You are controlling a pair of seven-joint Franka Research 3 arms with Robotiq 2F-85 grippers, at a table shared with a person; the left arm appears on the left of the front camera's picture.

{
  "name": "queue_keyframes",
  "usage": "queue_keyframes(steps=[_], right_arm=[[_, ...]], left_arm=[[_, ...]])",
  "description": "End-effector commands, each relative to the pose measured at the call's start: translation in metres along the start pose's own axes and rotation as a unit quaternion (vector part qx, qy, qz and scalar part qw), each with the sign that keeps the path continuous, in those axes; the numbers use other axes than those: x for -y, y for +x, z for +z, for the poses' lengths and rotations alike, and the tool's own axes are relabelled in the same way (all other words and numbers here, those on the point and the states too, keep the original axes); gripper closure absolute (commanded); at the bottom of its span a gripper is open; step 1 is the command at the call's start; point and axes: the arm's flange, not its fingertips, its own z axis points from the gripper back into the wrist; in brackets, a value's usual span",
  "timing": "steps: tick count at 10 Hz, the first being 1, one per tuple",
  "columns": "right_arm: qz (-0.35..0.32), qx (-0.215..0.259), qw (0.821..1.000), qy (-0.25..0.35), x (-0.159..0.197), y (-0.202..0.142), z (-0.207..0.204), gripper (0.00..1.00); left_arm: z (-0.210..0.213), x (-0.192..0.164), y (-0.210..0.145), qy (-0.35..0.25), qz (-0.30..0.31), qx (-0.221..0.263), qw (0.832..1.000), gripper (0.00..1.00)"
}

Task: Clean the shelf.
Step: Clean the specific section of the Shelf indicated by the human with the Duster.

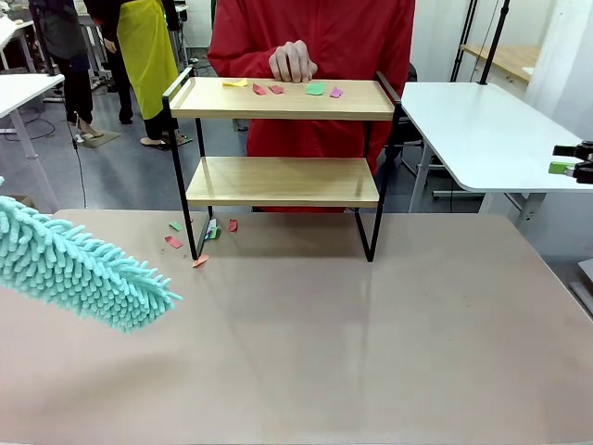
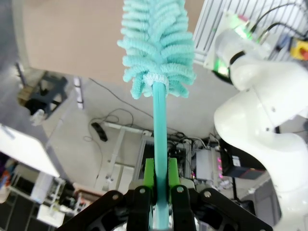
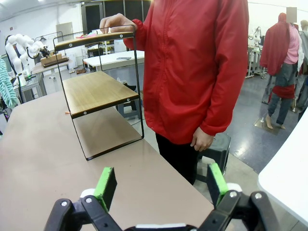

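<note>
Teal duster (image 2: pixel 158 43) sits clamped in my left claw (image 2: pixel 161 171); my right claw (image 3: pixel 159 183) gapes apart, shelf (image 3: pixel 98 91) ahead of it.

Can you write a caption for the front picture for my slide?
Fluffy teal duster beside a two-tier shelf with paper scraps on top.

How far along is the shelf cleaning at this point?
Done: the left tool grips the duster; a few paper scraps lie on the table by the shelf. In hand: the duster hangs left of the shelf, apart from it. Left: coloured scraps on the top board. Right tool open.
</note>
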Motion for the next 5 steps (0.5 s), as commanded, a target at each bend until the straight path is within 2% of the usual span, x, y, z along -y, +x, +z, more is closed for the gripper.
queue_keyframes(steps=[1,3,4,5], right_arm=[[-0.003,-0.008,1.000,-0.005,-0.001,0.008,-0.003,0.00],[-0.003,-0.008,1.000,-0.005,-0.001,0.008,-0.003,0.00],[-0.003,-0.008,1.000,-0.005,-0.001,0.008,-0.003,0.00],[-0.003,-0.008,1.000,-0.005,-0.001,0.008,-0.003,0.00]], left_arm=[[-0.003,-0.009,-0.005,-0.006,-0.023,0.069,0.997,0.87],[-0.002,-0.021,-0.009,-0.004,-0.043,0.153,0.987,0.87],[-0.001,-0.026,-0.011,0.002,-0.059,0.220,0.974,0.87],[0.003,-0.035,-0.009,0.021,-0.045,0.296,0.954,0.87]])
